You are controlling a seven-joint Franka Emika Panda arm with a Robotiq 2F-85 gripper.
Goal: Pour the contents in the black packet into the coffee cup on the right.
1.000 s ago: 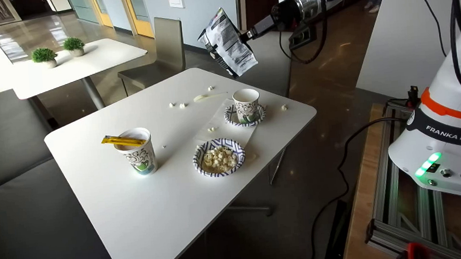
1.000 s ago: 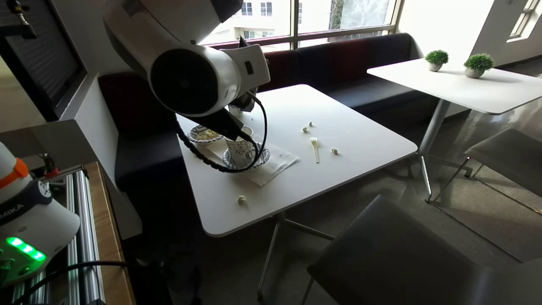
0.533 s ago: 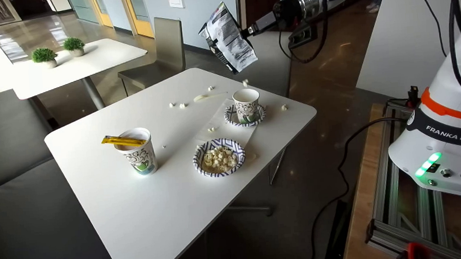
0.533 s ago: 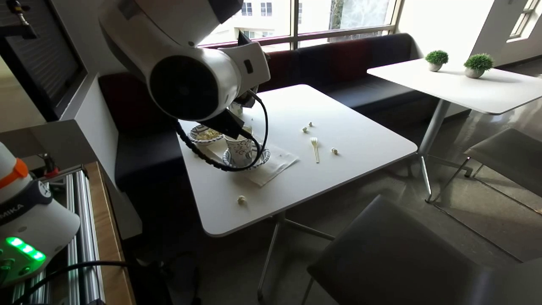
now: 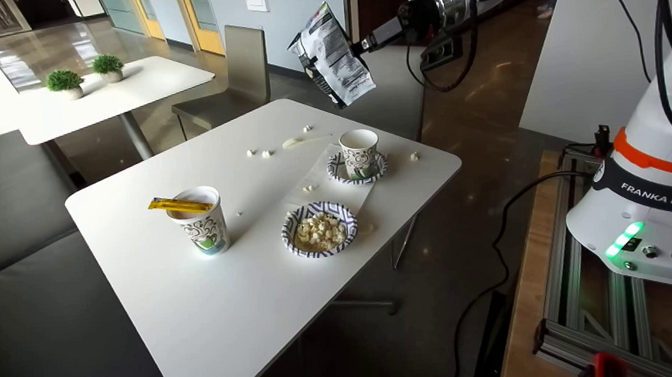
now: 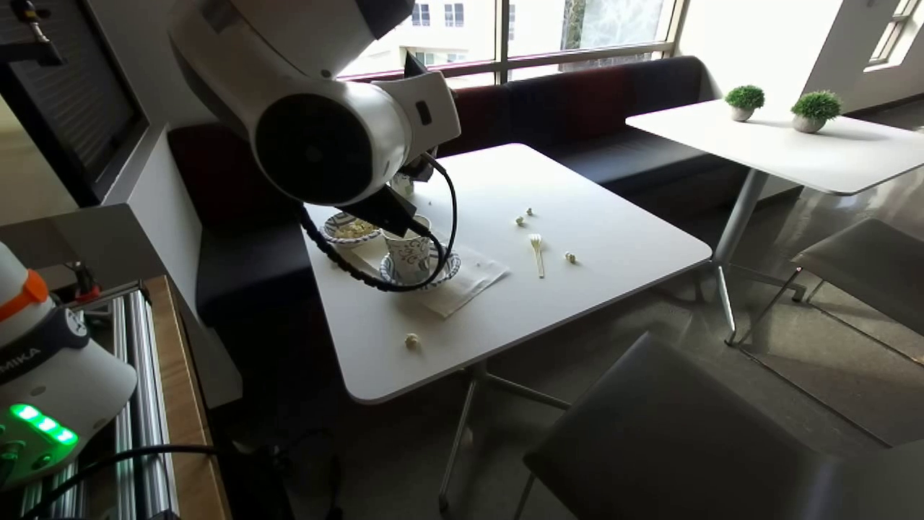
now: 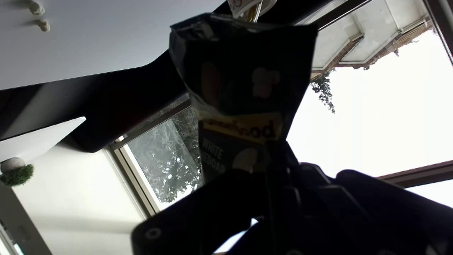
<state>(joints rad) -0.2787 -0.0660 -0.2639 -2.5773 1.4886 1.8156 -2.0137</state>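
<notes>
Closely set, fingers [image 7: 279,170] pinching the black packet [image 5: 335,60], packet tilted in midair, higher than the coffee cup [image 5: 360,156]

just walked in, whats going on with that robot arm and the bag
A robot arm holds a black packet in its claw, tilted in the air above the table, apparently to pour it into the cup. The cup stands upright in a bowl. Some popcorn lies loose on the table; none shows in mid-air. Whether any is in the cup can't be seen.
</notes>
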